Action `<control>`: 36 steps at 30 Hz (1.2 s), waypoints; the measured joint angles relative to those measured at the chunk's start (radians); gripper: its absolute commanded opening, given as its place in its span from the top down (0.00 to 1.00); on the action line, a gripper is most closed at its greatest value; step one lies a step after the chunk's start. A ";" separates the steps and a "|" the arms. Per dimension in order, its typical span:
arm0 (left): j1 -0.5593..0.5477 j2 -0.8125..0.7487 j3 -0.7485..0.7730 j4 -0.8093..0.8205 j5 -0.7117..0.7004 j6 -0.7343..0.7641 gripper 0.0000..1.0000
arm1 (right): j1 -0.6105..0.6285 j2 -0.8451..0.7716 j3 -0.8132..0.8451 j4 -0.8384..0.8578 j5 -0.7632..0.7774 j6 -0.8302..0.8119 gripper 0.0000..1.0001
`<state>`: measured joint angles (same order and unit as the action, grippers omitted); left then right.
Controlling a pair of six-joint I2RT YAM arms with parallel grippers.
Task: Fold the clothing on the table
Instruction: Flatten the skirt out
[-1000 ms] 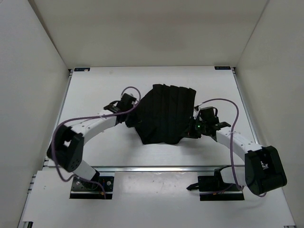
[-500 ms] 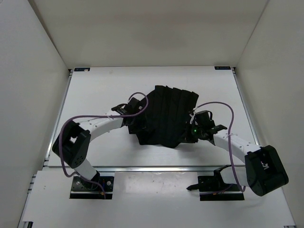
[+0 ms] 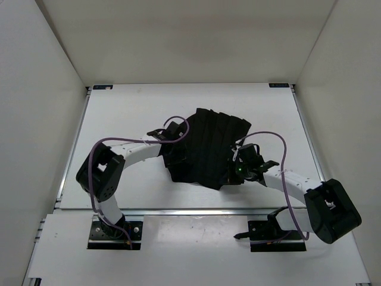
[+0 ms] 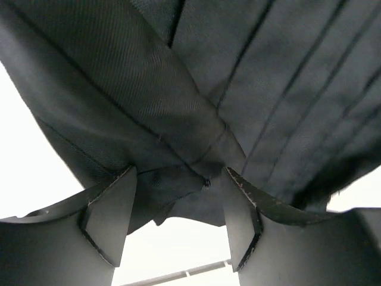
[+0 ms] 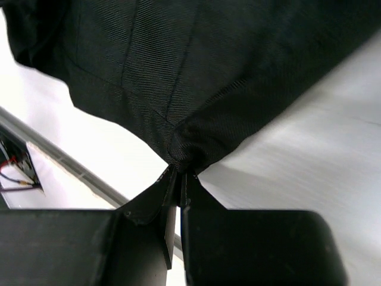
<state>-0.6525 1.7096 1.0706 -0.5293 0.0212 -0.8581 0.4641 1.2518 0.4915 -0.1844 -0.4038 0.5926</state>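
While the skirt (image 3: 208, 146) lies bunched mid-counter (image 3: 119, 113), the left hand (image 4: 178, 174) stands open at its left edge with fabric loose between the fingers, and the right hand (image 5: 177, 174) is clamped tight on a pinch of cloth at the skirt's near right corner.

The left white-shelled arm (image 3: 140, 154) and the right white-shelled arm (image 3: 287, 179) carry bulky black joint housings (image 3: 98, 177) and looping purple cables (image 3: 122, 139). A small green light (image 3: 239, 168), perhaps an indicator, glows near the right wrist. The left gripper's matte black wedge-shaped fingers (image 4: 110, 217) look scuffed along their edges.
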 measured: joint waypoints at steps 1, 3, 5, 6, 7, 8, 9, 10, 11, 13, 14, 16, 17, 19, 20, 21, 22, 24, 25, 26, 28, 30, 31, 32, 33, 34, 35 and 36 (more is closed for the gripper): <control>-0.001 0.015 0.007 -0.005 -0.001 0.000 0.30 | 0.014 0.002 0.000 0.004 0.000 0.001 1.00; -0.003 0.050 0.025 -0.016 -0.009 0.000 0.31 | 0.036 0.005 -0.001 0.015 -0.001 0.003 1.00; -0.007 0.081 0.049 -0.030 -0.015 0.000 0.33 | 0.051 0.006 -0.006 0.027 -0.002 0.008 1.00; -0.008 0.086 0.059 -0.037 -0.017 0.001 0.34 | 0.056 0.006 -0.009 0.031 -0.002 0.010 1.00; -0.009 0.092 0.066 -0.041 -0.019 0.002 0.36 | 0.060 0.006 -0.012 0.037 -0.002 0.010 1.00; -0.011 0.101 0.075 -0.048 -0.022 0.004 0.39 | 0.064 0.006 -0.014 0.038 -0.003 0.010 0.99; -0.011 0.109 0.084 -0.055 -0.023 0.005 0.43 | 0.066 0.006 -0.015 0.040 -0.004 0.010 1.00; -0.011 0.116 0.092 -0.060 -0.024 0.009 0.51 | 0.068 0.006 -0.016 0.042 -0.005 0.010 1.00; -0.011 0.122 0.098 -0.063 -0.024 0.010 0.56 | 0.070 0.006 -0.018 0.045 -0.005 0.010 1.00; -0.011 0.131 0.101 -0.063 -0.026 0.018 0.68 | 0.071 0.005 -0.028 0.056 -0.008 0.010 1.00; -0.010 0.133 0.101 -0.061 -0.025 0.021 0.74 | 0.071 0.003 -0.033 0.058 -0.008 0.010 1.00; -0.008 0.134 0.099 -0.059 -0.022 0.025 0.91 | 0.066 -0.001 -0.039 0.058 -0.013 0.010 1.00; -0.007 0.134 0.097 -0.055 -0.020 0.023 1.00 | 0.061 -0.007 -0.042 0.056 -0.015 0.009 1.00; -0.004 0.126 0.087 -0.041 -0.009 0.031 1.00 | 0.050 -0.026 -0.048 0.046 -0.017 0.008 1.00; -0.001 0.120 0.081 -0.035 -0.005 0.033 1.00 | 0.043 -0.038 -0.051 0.039 -0.019 0.006 1.00; 0.004 0.112 0.075 -0.031 0.000 0.035 1.00 | 0.034 -0.050 -0.053 0.032 -0.020 0.005 1.00; 0.010 0.102 0.067 -0.031 0.006 0.040 1.00 | 0.023 -0.066 -0.054 0.020 -0.022 0.004 1.00; 0.028 0.068 0.051 -0.042 0.025 0.053 0.99 | -0.007 -0.098 -0.054 -0.009 -0.029 -0.003 1.00; 0.043 0.041 0.043 -0.052 0.038 0.062 0.99 | -0.027 -0.117 -0.054 -0.024 -0.032 -0.009 1.00; 0.062 0.003 0.034 -0.054 0.054 0.071 1.00 | -0.054 -0.143 -0.054 -0.042 -0.035 -0.016 1.00; 0.113 -0.106 0.004 -0.052 0.093 0.090 1.00 | -0.126 -0.213 -0.054 -0.080 -0.050 -0.024 1.00; 0.185 -0.264 -0.058 -0.006 0.146 0.095 1.00 | -0.218 -0.308 -0.054 -0.115 -0.077 -0.028 1.00; 0.220 -0.349 -0.098 0.024 0.173 0.093 1.00 | -0.264 -0.359 -0.053 -0.126 -0.095 -0.028 0.99; 0.258 -0.450 -0.149 0.055 0.203 0.086 1.00 | -0.312 -0.412 -0.049 -0.140 -0.120 -0.027 1.00; 0.288 -0.529 -0.180 0.070 0.223 0.078 1.00 | -0.349 -0.454 -0.041 -0.154 -0.144 -0.022 1.00; 0.307 -0.607 -0.205 0.083 0.250 0.071 1.00 | -0.383 -0.492 -0.026 -0.167 -0.174 -0.017 1.00; 0.311 -0.664 -0.212 0.082 0.266 0.068 1.00 | -0.407 -0.522 0.001 -0.192 -0.203 -0.015 1.00; 0.310 -0.711 -0.211 0.082 0.277 0.067 1.00 | -0.423 -0.548 0.044 -0.222 -0.225 -0.011 1.00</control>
<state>-0.3428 0.9989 0.8597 -0.4473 0.2977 -0.7914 0.0406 0.7036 0.5354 -0.4065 -0.6292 0.5812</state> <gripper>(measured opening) 0.163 0.014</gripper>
